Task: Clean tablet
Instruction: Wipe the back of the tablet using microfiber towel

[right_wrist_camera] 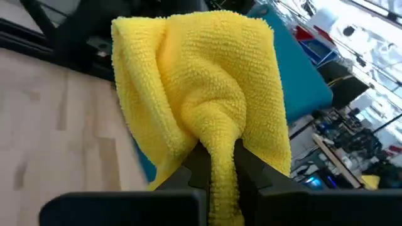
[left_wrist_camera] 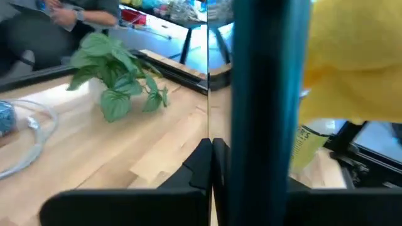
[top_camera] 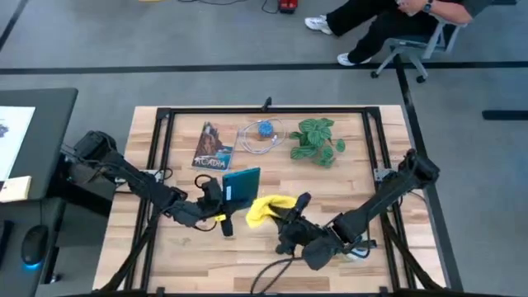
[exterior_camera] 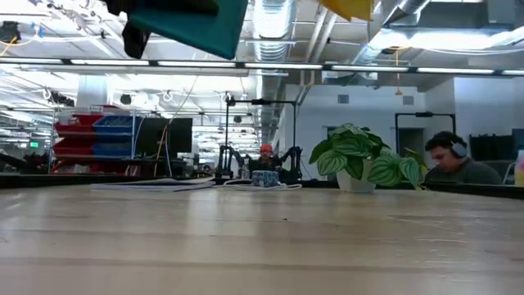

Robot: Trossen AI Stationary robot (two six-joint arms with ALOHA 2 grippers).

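Tablet and cloth held aloft, not touching.
Your left gripper (top_camera: 221,196) pinches the teal-backed tablet (top_camera: 241,186); your right gripper (right_wrist_camera: 217,164) pinches the yellow cloth (right_wrist_camera: 201,88) near it.

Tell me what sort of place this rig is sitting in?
Probably an open-plan robotics lab or workshop: exposed ceiling ducts, red and blue storage bins, and another arm rig beyond the wooden table. A person wearing headphones sits at a workstation nearby.

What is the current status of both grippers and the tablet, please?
Left gripper shut on tablet, held off the table. Right gripper shut on yellow cloth, near the tablet. Nothing in the way.
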